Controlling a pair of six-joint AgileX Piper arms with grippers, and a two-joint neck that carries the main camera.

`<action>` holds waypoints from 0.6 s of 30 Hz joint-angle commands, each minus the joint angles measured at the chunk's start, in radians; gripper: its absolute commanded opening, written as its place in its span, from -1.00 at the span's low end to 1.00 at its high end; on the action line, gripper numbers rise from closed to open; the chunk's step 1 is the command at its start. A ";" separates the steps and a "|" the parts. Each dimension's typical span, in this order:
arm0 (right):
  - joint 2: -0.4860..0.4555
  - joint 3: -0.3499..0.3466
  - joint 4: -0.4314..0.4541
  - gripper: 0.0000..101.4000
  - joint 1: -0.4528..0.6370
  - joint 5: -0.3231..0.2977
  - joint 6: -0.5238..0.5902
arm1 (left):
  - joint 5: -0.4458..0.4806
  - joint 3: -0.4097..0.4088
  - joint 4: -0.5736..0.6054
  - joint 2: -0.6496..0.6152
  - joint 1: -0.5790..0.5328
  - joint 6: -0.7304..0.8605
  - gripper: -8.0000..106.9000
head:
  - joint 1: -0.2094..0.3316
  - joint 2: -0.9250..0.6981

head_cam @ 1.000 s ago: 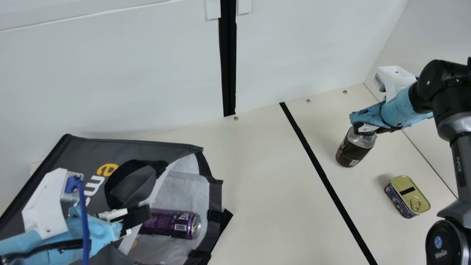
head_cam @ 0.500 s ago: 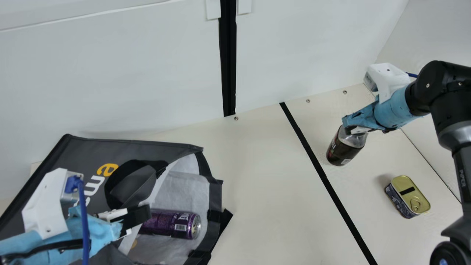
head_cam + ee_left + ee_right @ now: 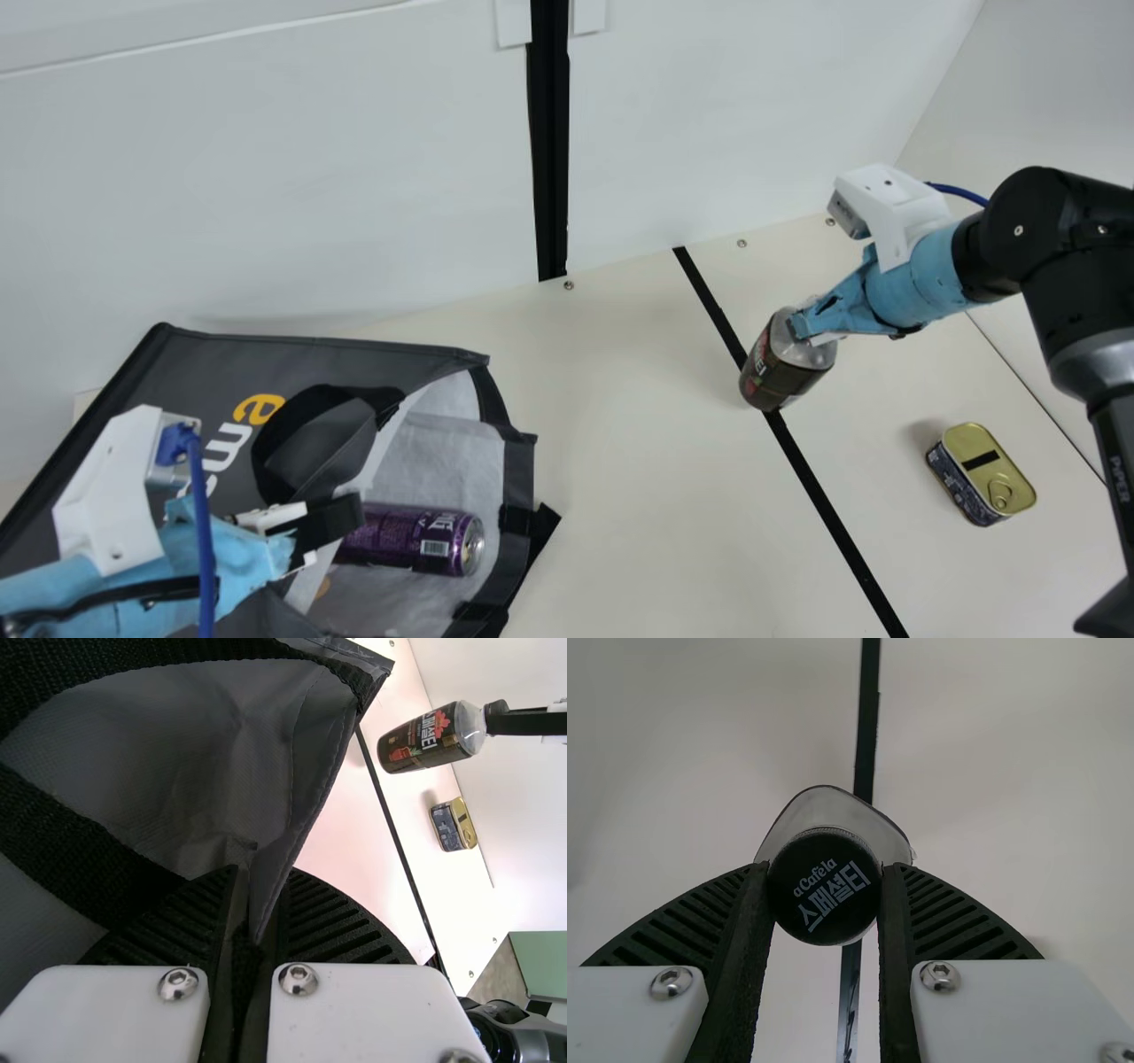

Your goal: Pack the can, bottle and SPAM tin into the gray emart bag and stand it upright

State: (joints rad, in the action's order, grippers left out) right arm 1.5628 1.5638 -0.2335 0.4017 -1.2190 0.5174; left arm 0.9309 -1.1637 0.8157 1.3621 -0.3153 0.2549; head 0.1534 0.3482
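1. While the right gripper [image 3: 804,330] clasps the bottle [image 3: 780,374] by its cap, right of centre, its label shows print.
2. Lower left, the left gripper [image 3: 344,519] pinches the lettered gray emart bag [image 3: 199,354], purple can [image 3: 412,539] inside.
3. Lower right, the gold-lidded SPAM tin [image 3: 982,474] sits on the counter [image 3: 629,461].

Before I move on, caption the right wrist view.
Right jaws clasping the dark cap of a bottle, a black line behind it.

Can't see the inner end of the can [image 3: 412,539] inside the bag [image 3: 195,368]. Also missing some bag past main view's left edge, lol.
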 commanded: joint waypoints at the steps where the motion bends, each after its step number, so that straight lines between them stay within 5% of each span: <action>1: -0.009 -0.008 -0.017 -1.00 -0.003 -0.001 0.038 | 0.000 0.000 0.000 0.000 0.000 0.000 -1.00 | 0.021 0.001; 18: -0.117 -0.150 -0.163 -1.00 -0.045 -0.001 0.279 | 0.000 0.000 0.000 0.000 0.000 0.000 -1.00 | 0.021 0.001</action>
State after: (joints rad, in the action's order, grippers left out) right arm 1.4489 1.4269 -0.3831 0.3592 -1.2183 0.7868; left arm 0.9309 -1.1637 0.8157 1.3621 -0.3153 0.2549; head 0.1534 0.3467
